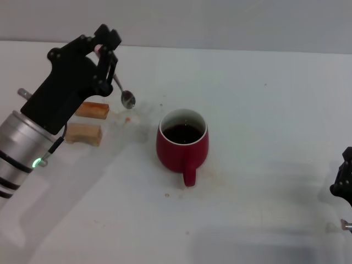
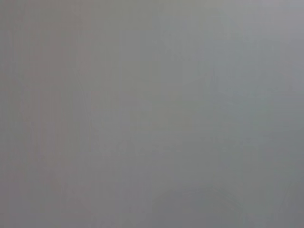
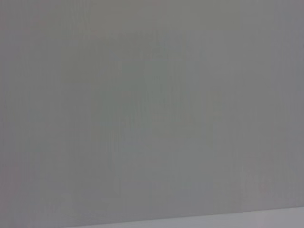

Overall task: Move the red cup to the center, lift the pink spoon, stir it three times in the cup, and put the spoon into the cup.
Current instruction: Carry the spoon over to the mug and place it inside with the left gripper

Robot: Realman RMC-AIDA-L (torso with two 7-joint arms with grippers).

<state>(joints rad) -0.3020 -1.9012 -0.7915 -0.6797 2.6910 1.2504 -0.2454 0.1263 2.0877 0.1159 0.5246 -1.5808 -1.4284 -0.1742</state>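
Note:
The red cup (image 1: 182,145) stands near the middle of the white table (image 1: 264,110), handle toward me, with dark liquid inside. My left gripper (image 1: 106,47) is shut on the pink spoon (image 1: 122,91) by its pink handle and holds it above the table, up and to the left of the cup. The spoon's silver bowl hangs down, clear of the cup. My right gripper (image 1: 343,184) is parked at the right edge of the head view. Both wrist views show only plain grey.
Two small tan wooden blocks (image 1: 92,110) (image 1: 83,133) lie on the table under my left arm, left of the cup. Faint brown stains mark the table around the cup.

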